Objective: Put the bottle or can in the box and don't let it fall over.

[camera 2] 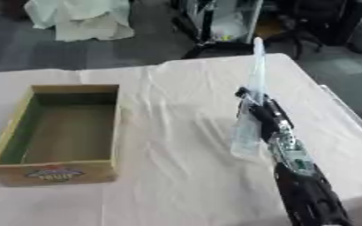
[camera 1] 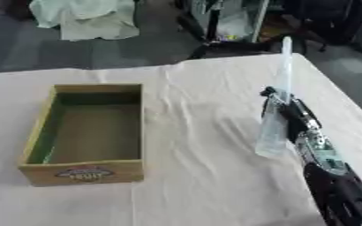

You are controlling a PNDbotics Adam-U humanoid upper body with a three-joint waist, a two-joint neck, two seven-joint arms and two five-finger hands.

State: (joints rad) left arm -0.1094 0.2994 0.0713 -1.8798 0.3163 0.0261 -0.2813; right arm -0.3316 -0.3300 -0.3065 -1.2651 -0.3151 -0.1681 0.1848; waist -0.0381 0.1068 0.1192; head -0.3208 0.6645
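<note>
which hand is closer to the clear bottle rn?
Right. The right hand is at the clear bottle, fingers around its middle, holding it upright above the tablecloth. The left hand shows in neither view.

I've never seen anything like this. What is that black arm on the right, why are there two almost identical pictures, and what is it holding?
Both pictures come from a camera pair in the robot's head, looking down at the table, like two eyes, so they are nearly the same. The black and silver arm coming in from the lower right is the robot's right arm, steered by a person. Its right hand is curled round a tall clear bottle with a long thin neck, held upright. The left hand is not visible. The table is covered by a pale cloth. On its left side stands an open wooden box with a fruit label on its near wall; nothing shows inside it. The job is to stand the bottle in that box without it tipping.
</note>
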